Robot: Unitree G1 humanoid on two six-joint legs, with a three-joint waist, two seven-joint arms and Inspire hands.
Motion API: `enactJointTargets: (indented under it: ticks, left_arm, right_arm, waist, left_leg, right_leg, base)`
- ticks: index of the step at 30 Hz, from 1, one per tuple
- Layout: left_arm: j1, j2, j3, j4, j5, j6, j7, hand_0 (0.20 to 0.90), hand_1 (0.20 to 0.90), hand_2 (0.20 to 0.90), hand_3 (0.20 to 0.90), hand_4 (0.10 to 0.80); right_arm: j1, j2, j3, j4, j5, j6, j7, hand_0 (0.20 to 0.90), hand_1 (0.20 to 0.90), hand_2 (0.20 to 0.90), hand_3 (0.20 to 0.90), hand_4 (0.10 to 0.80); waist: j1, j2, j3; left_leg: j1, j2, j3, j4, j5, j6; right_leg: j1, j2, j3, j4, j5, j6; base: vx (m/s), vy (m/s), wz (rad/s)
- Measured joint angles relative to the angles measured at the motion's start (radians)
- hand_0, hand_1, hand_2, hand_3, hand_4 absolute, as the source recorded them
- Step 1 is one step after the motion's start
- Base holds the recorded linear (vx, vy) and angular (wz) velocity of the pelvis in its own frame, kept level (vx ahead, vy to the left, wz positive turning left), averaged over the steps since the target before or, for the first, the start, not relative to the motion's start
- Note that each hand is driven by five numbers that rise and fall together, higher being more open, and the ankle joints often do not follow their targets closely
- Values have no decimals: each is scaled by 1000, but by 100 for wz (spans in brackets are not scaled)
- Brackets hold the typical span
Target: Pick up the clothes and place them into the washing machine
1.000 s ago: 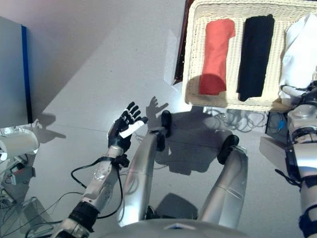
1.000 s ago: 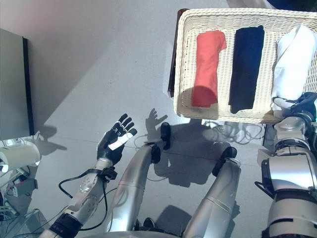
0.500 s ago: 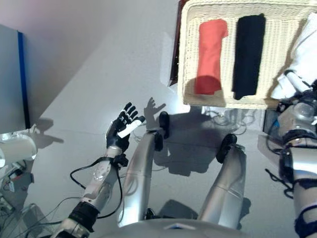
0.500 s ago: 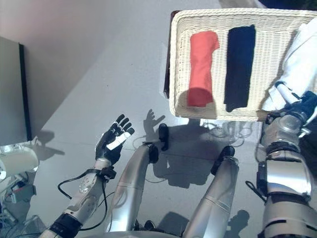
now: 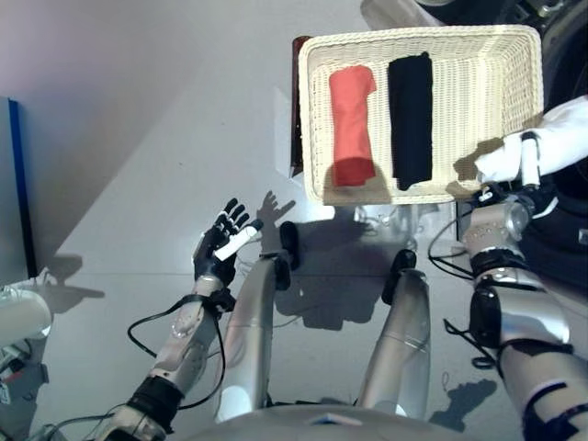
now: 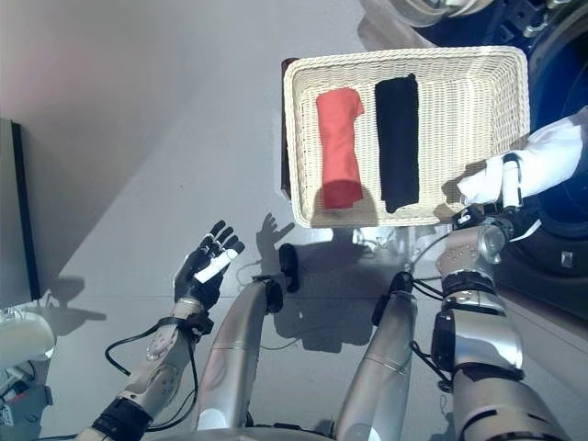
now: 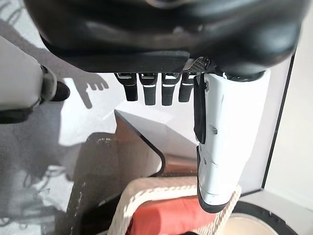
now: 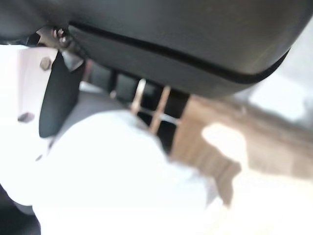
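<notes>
My right hand (image 6: 501,184) is up at the near right corner of the wicker basket (image 6: 303,138), and it has the white garment (image 6: 556,156) in its grip: in the right wrist view the pale cloth (image 8: 122,181) bulges right under my palm with my fingers curled down into it, and my white-covered thumb sits against the cloth on the other side. From the head cameras the garment trails off to the right, out past the basket's edge, over the dark round opening of the washing machine (image 6: 560,55) that shows along the right side. Two pieces lie in the basket, side by side and lengthwise: the red garment (image 5: 351,124) toward the left wall, the black garment (image 5: 411,115) just beside it, the two close but apart. The right part of the basket floor is bare wicker. My left hand (image 5: 220,250) hangs over the grey floor (image 5: 138,138), well apart from the basket, palm turned inward, fingers spread and straight, holding nothing; the left wrist view shows those fingers (image 7: 154,90) lined up straight with the white thumb (image 7: 217,147) sticking out, and past them a corner of the basket with the red cloth in it.
</notes>
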Motion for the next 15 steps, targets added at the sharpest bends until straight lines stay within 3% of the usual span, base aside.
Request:
enactJointTargets:
  ticks: [3, 4, 6, 15]
  left_arm:
    - [2, -2, -3, -1, -1, 0, -1, 900, 900, 900, 900, 800]
    - [1, -2, -4, 5, -8, 0, -1, 900, 900, 900, 900, 800]
    - [9, -2, -8, 3, -19, 1, 0, 900, 900, 900, 900, 800]
    - [63, 13, -17, -15, -22, 7, -13, 900, 900, 900, 900, 800]
  right_arm:
    - [-3, 24, -65, -3, 69, -41, -1, 200, 200, 200, 200, 300]
    - [-18, 20, -87, 16, 88, -51, -2, 200, 200, 200, 200, 300]
    - [-68, -8, -104, 71, 126, -55, -16, 200, 200, 200, 200, 300]
    - [-205, -199, -145, 238, 176, -27, -86, 200, 200, 200, 200, 300]
  waist:
    - [0, -1, -1]
    - [5, -1, -1]
    - [0, 0, -1]
    - [43, 29, -22]
  left_leg:
    - [8, 0, 2, 0, -6, -1]
    - [8, -3, 4, 6, 0, 0]
    - [10, -4, 9, 3, -10, 3]
    - [6, -25, 38, -11, 2, 6]
  right_leg:
    - [7, -3, -2, -4, -5, -8]
    - [4, -5, 4, 1, 2, 3]
    - [4, -10, 2, 2, -4, -5]
    - [-17, -44, 29, 22, -13, 6]
  base:
    - [-36, 12, -1]
    - [-10, 25, -3]
    - [0, 0, 0]
    - [9, 6, 10]
